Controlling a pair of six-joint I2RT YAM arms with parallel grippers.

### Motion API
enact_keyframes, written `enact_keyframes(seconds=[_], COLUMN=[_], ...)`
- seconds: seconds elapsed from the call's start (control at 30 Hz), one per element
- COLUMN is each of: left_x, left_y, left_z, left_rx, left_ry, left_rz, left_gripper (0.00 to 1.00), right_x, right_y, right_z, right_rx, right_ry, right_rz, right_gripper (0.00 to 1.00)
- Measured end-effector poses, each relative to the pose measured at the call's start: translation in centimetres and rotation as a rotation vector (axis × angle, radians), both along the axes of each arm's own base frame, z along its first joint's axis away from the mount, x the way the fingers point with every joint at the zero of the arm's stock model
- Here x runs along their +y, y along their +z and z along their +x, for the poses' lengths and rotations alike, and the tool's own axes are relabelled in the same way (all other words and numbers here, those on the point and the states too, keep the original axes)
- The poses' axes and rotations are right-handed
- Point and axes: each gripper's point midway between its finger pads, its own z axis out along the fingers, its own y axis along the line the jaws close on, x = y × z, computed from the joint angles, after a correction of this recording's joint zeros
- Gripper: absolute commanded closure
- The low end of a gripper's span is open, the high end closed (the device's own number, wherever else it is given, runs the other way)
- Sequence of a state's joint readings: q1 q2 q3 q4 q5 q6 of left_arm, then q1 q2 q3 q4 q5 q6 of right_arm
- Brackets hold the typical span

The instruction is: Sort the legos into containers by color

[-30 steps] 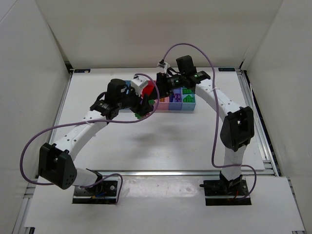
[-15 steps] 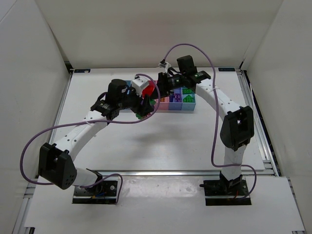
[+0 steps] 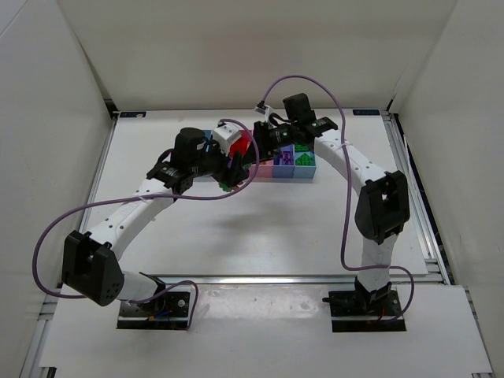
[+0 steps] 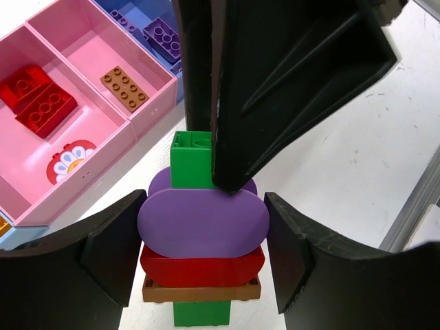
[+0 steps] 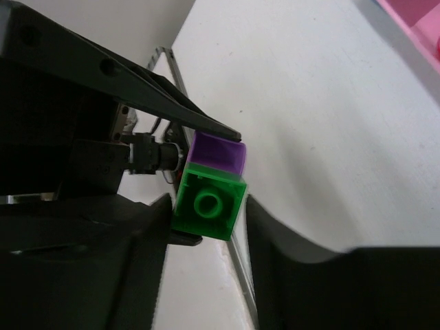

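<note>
My left gripper [image 3: 231, 172] [image 4: 203, 237] is shut on a stack of legos [image 3: 225, 186]: a purple oval plate [image 4: 203, 223], a red plate [image 4: 203, 268], an orange-brown plate [image 4: 203, 292] and a green brick below. A green brick [image 4: 190, 161] [image 5: 208, 204] tops the stack, next to a purple piece [image 5: 218, 152]. My right gripper [image 3: 252, 154] [image 5: 206, 206] is closing on that top green brick; its fingers [image 4: 275, 82] fill the left wrist view. The stack hangs in front of the tray [image 3: 305, 173].
The pink compartments [image 4: 82, 117] hold red bricks [image 4: 34, 100], an orange brick [image 4: 127, 88] and a flower-printed piece [image 4: 69, 159]. A purple brick [image 4: 161, 34] lies in the darker blue one. Green [image 3: 304, 156] and purple [image 3: 287, 157] legos fill the right compartments.
My right wrist has shifted slightly at the stack. The left arm and the stack have stayed in place.
</note>
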State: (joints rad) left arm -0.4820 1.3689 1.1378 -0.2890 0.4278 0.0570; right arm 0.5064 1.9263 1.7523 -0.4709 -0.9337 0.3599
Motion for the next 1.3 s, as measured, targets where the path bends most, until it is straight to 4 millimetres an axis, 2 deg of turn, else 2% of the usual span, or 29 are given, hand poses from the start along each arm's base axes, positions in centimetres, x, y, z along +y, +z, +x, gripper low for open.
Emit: enact_keyframes(seconds=[0.07, 0.13, 0.17, 0.23, 0.27, 0.37, 0.67, 0.83, 0.97, 1.07, 1.3], left_x=[0.0, 0.1, 0.2, 0.2, 0.2, 0.2, 0.1, -0.2, 0.3, 0.5, 0.5], left_y=[0.0, -0.1, -0.1, -0.1, -0.1, -0.2, -0.3, 0.3, -1.3, -1.9, -2.0], left_z=[0.0, 0.1, 0.1, 0.2, 0.2, 0.2, 0.5, 0.8, 0.0, -0.4, -0.5], left_rx=[-0.002, -0.003, -0.004, -0.006, -0.006, -0.008, -0.025, -0.056, -0.004, 0.022, 0.028], left_ry=[0.002, 0.006, 0.007, 0.011, 0.012, 0.013, 0.017, 0.020, 0.022, 0.022, 0.024], left_rz=[0.003, 0.009, 0.010, 0.011, 0.012, 0.015, 0.009, -0.006, 0.021, 0.032, 0.033], left_gripper=[0.73, 0.73, 0.73, 0.73, 0.73, 0.73, 0.74, 0.74, 0.74, 0.74, 0.74], right_x=[0.0, 0.0, 0.0, 0.0, 0.0, 0.0, -0.5, -1.4, -4.4, -7.0, -9.4], right_y=[-0.2, -0.3, -0.3, -0.3, -0.3, -0.3, -0.4, 0.7, 2.0, 2.1, 1.7], right_z=[-0.1, -0.2, -0.2, -0.2, -0.2, -0.2, 0.5, 1.8, 5.8, 7.9, 8.7], right_rx=[0.011, 0.016, 0.018, 0.018, 0.018, 0.019, 0.021, 0.001, -0.082, -0.112, -0.207], right_ry=[0.001, -0.003, -0.003, -0.003, -0.004, -0.005, -0.031, -0.061, -0.171, -0.248, -0.302], right_rz=[-0.003, -0.007, -0.006, -0.007, -0.007, -0.007, -0.014, -0.002, 0.000, -0.015, -0.088], right_gripper=[0.59, 0.69, 0.79, 0.86, 0.94, 1.00, 1.00, 1.00, 1.00, 1.00, 1.00])
